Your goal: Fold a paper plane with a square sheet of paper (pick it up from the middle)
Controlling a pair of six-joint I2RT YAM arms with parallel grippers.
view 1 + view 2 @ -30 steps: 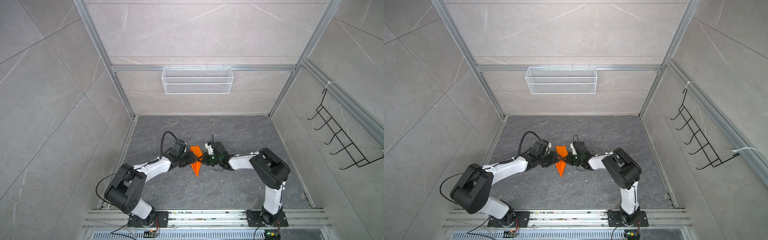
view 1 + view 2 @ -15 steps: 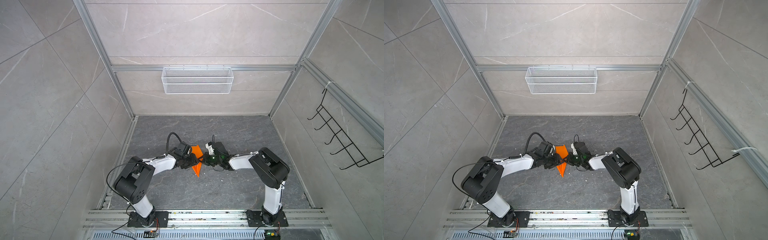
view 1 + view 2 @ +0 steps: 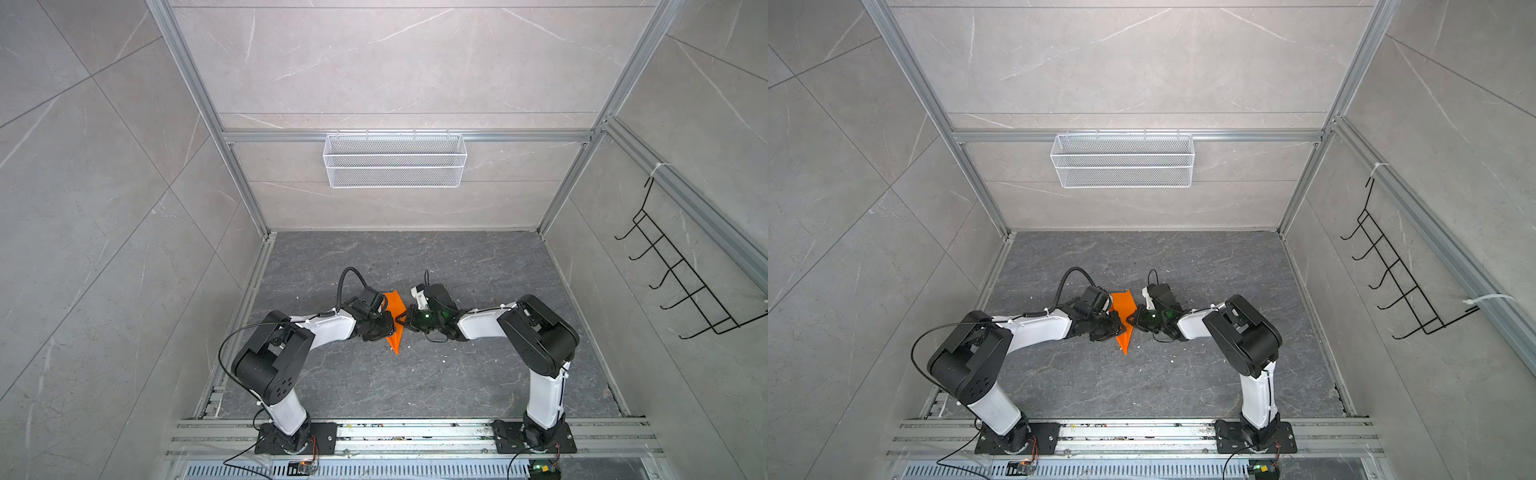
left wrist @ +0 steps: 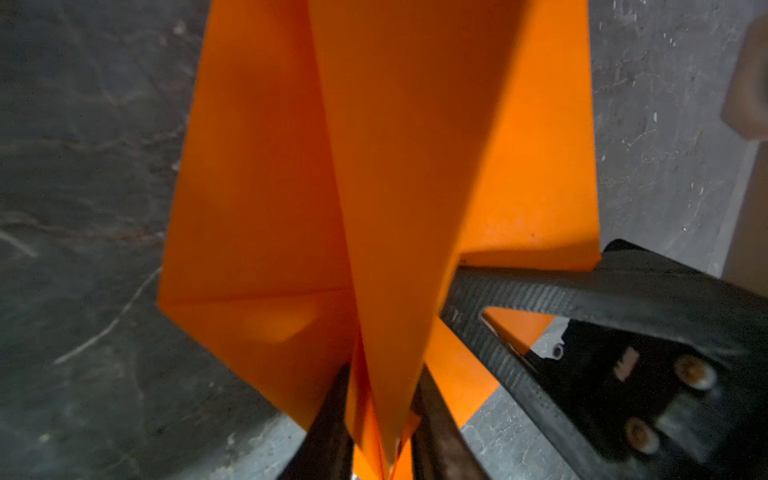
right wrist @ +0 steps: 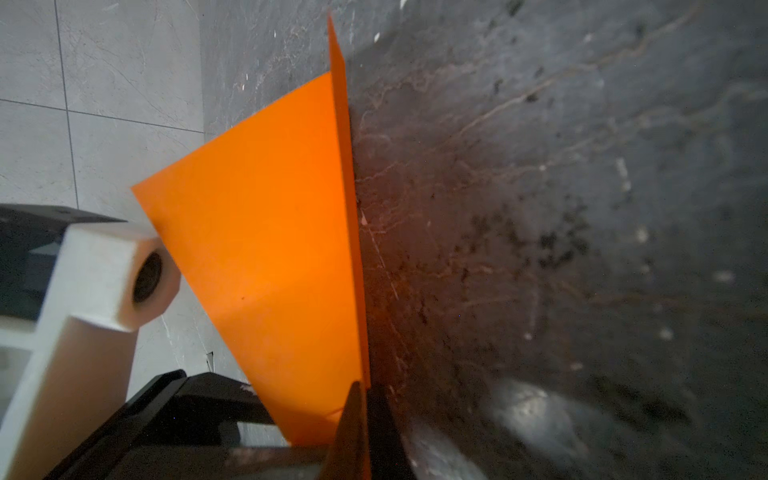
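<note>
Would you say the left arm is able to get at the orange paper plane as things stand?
Very likely yes: the left gripper sits closed around the centre fold of the paper plane, with nothing in between. The right gripper pinches another edge, clear of that spot.

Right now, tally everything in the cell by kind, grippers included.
Bright orange folded paper plane: 1
Black parallel grippers: 2 (left gripper, right gripper)
White wire mesh basket: 1
Black wire hook rack: 1
Total: 5
</note>
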